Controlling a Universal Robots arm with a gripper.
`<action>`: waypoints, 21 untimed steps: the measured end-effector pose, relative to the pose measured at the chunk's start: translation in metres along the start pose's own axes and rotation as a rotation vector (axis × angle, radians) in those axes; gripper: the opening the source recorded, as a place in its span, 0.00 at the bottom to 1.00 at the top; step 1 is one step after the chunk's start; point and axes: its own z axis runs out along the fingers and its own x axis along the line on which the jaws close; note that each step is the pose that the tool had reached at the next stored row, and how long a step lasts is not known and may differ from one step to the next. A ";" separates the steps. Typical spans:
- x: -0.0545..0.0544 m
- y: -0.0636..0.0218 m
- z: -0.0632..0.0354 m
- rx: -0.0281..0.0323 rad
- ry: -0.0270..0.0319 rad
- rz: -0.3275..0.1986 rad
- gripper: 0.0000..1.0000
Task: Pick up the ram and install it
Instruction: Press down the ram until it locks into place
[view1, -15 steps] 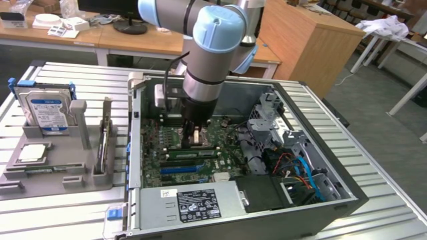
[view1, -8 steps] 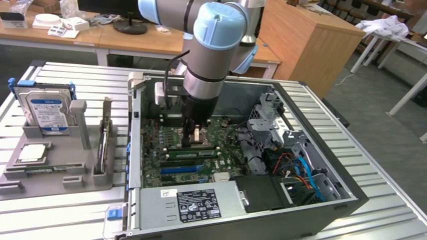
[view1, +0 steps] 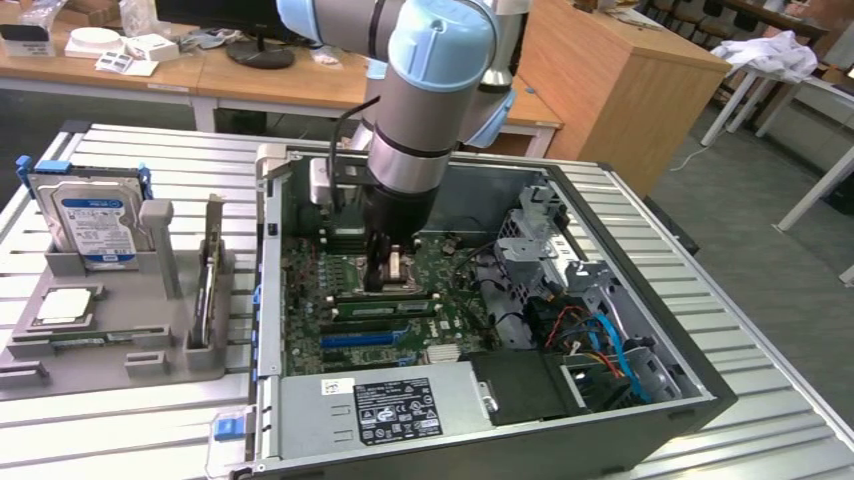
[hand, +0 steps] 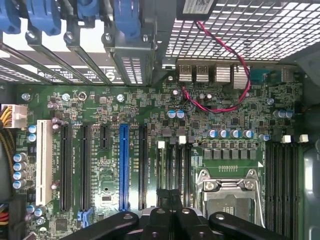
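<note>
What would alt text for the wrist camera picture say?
Looking down into an open computer, a green motherboard carries one blue expansion slot among black ones, a metal CPU socket and a red wire. The robot's shut black gripper hangs over it.

The exterior view looks down at an angle from some way off at the open case (view1: 641, 400). The wrist view looks straight down from close above the motherboard (hand: 150, 125). Both share the motherboard (view1: 400, 300).
</note>
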 end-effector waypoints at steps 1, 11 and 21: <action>0.000 0.0000 -0.0007 0.0000 0.0000 0.000 0.11; -0.001 0.0003 -0.0094 -0.0001 0.0002 0.000 0.11; -0.001 0.0005 -0.0216 0.0000 0.0001 0.000 0.11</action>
